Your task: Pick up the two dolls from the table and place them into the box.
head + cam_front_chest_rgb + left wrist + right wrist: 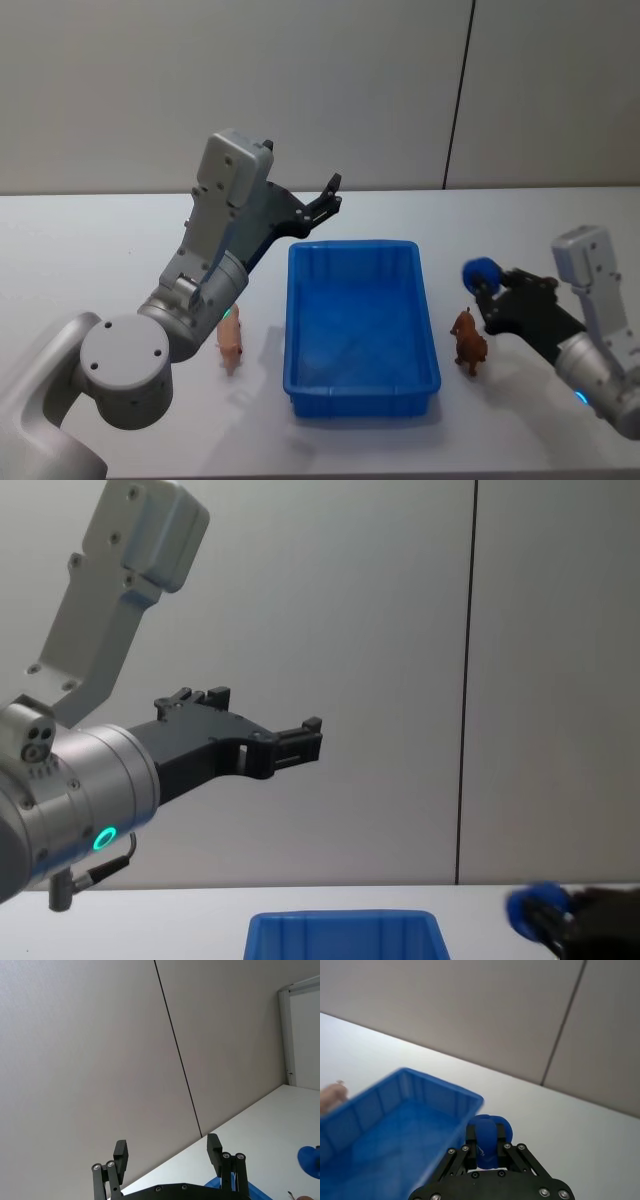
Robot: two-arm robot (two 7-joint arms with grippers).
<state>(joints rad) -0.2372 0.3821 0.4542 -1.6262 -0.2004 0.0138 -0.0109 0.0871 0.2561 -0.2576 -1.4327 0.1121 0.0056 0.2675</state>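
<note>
White table carries one box mid-table; two dolls flank it (pink doll left, brown doll right); left gripper hangs spread above; right gripper pinches a blue lump beside the brown doll.

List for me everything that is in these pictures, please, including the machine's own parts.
table: one, white, spread across the whole foreground.
bin: one, bright blue, middle of the table, nothing inside it.
pink doll: one, pink, on the table just left of the bin.
brown doll: one, brown, standing on the table just right of the bin.
round object: one, blue, held above the table to the right of the bin.
wall: one, grey with a dark vertical seam, behind the table.
left pincer: one, black, open, raised high above the bin's far left corner.
right pincer: one, black, shut on the round object.
</note>
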